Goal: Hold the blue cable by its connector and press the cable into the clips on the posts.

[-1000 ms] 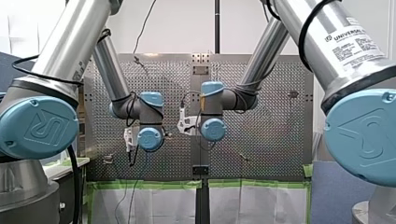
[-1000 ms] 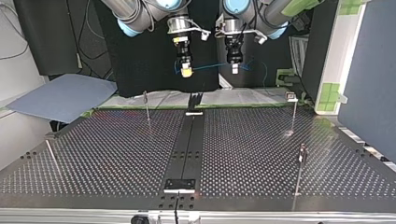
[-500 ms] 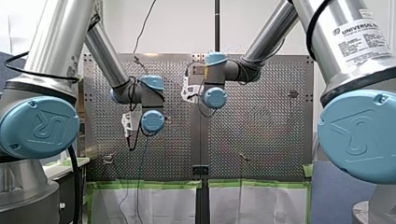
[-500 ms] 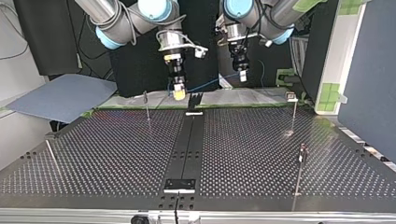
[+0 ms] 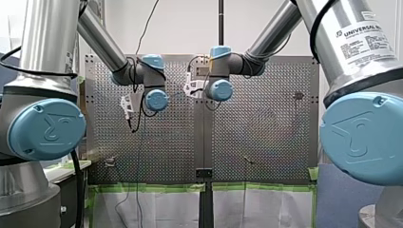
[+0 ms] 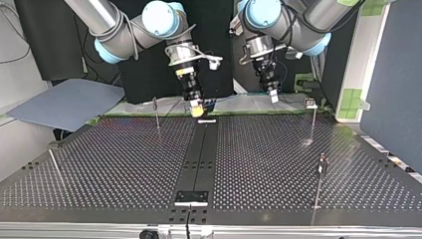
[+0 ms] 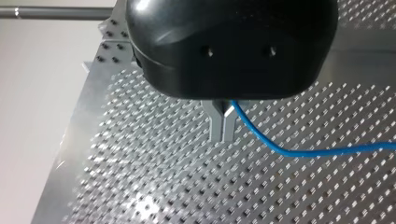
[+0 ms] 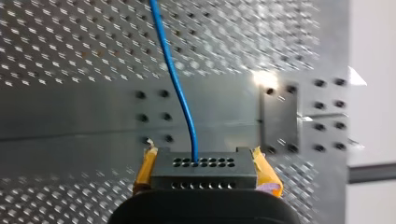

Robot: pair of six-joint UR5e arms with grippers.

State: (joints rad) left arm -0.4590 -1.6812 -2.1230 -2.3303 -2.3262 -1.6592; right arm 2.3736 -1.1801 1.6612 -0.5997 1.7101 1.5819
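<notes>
A printed "UNIVERSAL" label marked my right arm (image 5: 351, 47). The yellow-padded fingers (image 8: 147, 168) of my right gripper (image 8: 204, 158) clamped the black, hole-dotted connector (image 8: 204, 173). The smooth blue cable (image 8: 175, 79) ran to my left gripper (image 7: 223, 137), whose metal fingers were pinched shut on it in front of the perforated panel (image 7: 140, 177).

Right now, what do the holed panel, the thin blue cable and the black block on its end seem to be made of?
Holed grey panel: likely metal, brushed, glinting with light. Thin blue cable: probably plastic-coated wire, smooth, bending freely. Black holed block connector: looks like matte moulded plastic, though I can't be sure.
</notes>
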